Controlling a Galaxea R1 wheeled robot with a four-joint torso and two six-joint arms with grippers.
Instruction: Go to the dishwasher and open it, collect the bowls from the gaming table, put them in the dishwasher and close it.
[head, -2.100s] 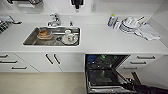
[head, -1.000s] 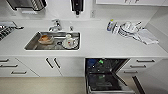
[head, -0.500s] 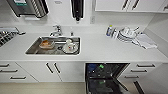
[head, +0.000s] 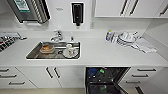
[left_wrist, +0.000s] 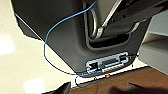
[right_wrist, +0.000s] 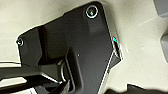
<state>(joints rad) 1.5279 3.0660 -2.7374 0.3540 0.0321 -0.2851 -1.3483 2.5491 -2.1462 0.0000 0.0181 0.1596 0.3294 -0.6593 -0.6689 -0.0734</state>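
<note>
Dishwasher (head: 106, 80) open under counter (head: 100, 53); gripper state, position relative: cannot tell.

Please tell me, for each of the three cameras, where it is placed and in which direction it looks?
Head: high on the robot, looking forward and down at the counter, sink and open dishwasher; no arm visible.
Left wrist: on the left arm, facing the pale floor; the robot's dark body and a blue cable show.
Right wrist: on the right arm, facing floor too; dark plate shows.
Both wrist views share pale floor.
</note>
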